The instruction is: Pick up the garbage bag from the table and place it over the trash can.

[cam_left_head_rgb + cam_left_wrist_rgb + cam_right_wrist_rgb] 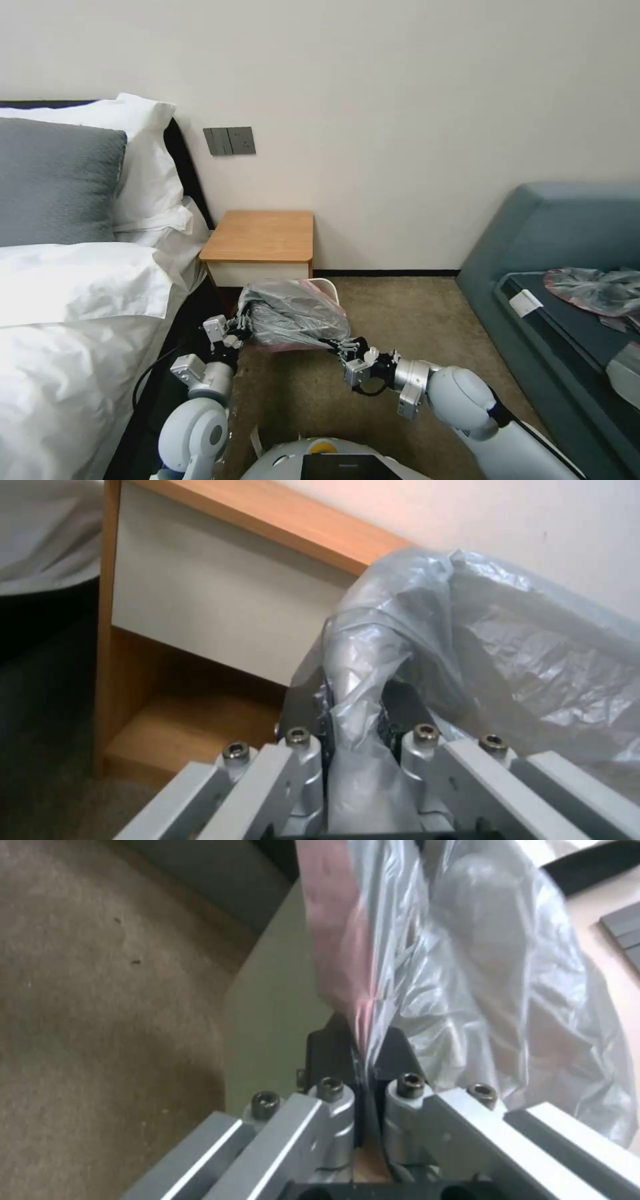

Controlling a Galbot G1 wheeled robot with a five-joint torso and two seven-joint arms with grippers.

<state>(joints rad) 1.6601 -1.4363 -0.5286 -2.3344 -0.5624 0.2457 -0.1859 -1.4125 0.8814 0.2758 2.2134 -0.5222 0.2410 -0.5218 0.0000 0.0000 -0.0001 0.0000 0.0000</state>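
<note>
The garbage bag [293, 313] is stretched between my two grippers, low in front of the table [260, 235]. It is grey, wrinkly and see-through with a pink-red rim, and it covers most of the trash can [325, 287], whose cream-white rim peeks out behind it. My left gripper [241, 325] is shut on the bag's left end; in the left wrist view the garbage bag [493, 640] runs out from between the shut fingers [407, 705] of that gripper [357, 715]. My right gripper [341, 346] is shut on the near right edge, and the right wrist view shows that gripper [361, 1055] pinching the pink rim of the garbage bag [467, 965] beside the trash can's wall [273, 1005].
A bed with white sheets [73, 313] lies close on the left. A blue-grey sofa [567, 280] stands on the right with a flat grey plastic bag [593, 290] on it. Brown carpet [407, 313] stretches between them. The table's lower shelf [180, 725] is near the left gripper.
</note>
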